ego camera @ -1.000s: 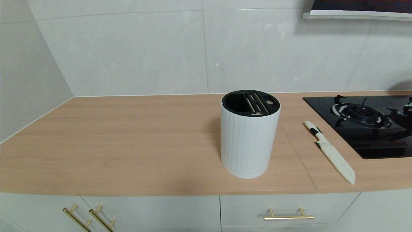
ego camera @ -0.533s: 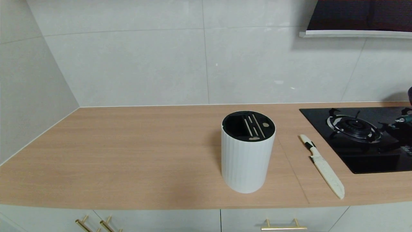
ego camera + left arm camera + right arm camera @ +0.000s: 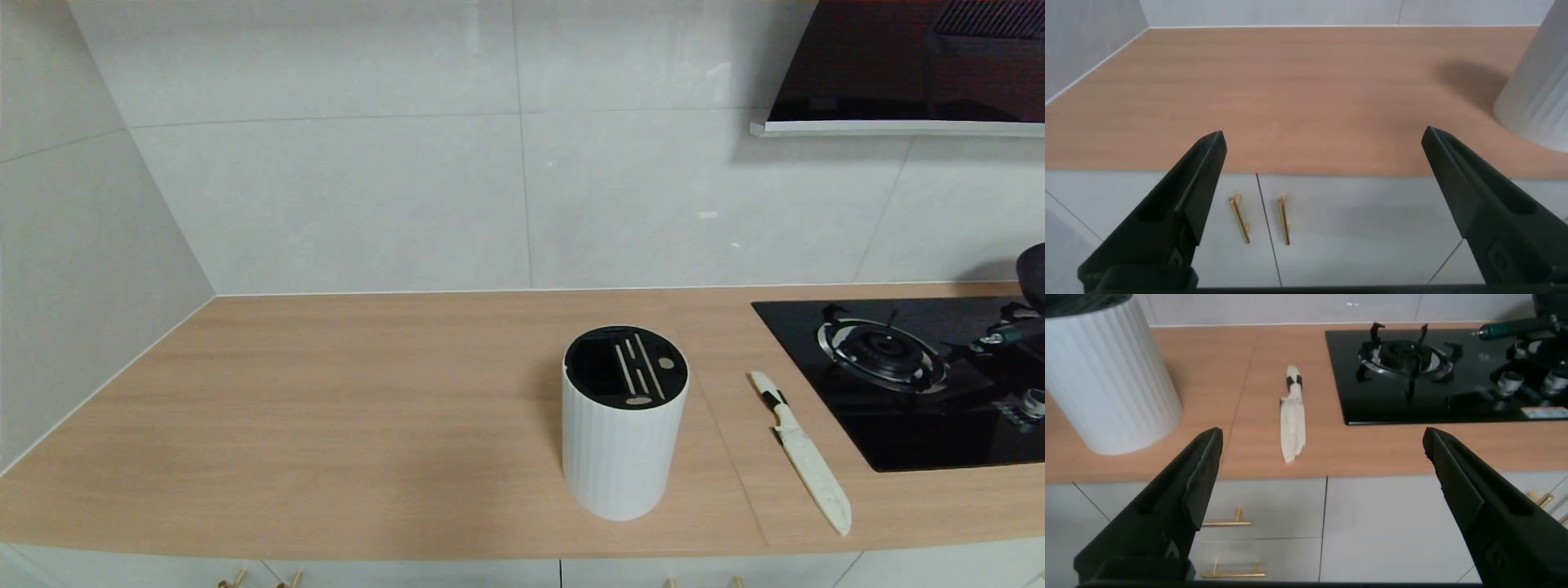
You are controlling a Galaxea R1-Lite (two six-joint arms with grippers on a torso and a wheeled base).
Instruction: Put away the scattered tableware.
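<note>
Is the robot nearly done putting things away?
Not yet. Done: nothing; no tableware sticks out of the holder. In hand: nothing; the left claw and right claw are open and empty, out in front of the counter. Left to do: the knife lies flat on the counter between holder and stove, probably meant for the holder.

holder (image 3: pixel 622 441): white, ribbed, black top | knife (image 3: pixel 800 452): cream speckled blade, cream-black handle | counter (image 3: pixel 367 425): light wood grain | stove (image 3: pixel 906 384): glossy black

One knife (image 3: pixel 803 456), one ribbed holder (image 3: pixel 622 449), one hob (image 3: pixel 922 429), one range hood (image 3: pixel 898 65), one left hand (image 3: pixel 1323 140), one right hand (image 3: pixel 1323 441).
</note>
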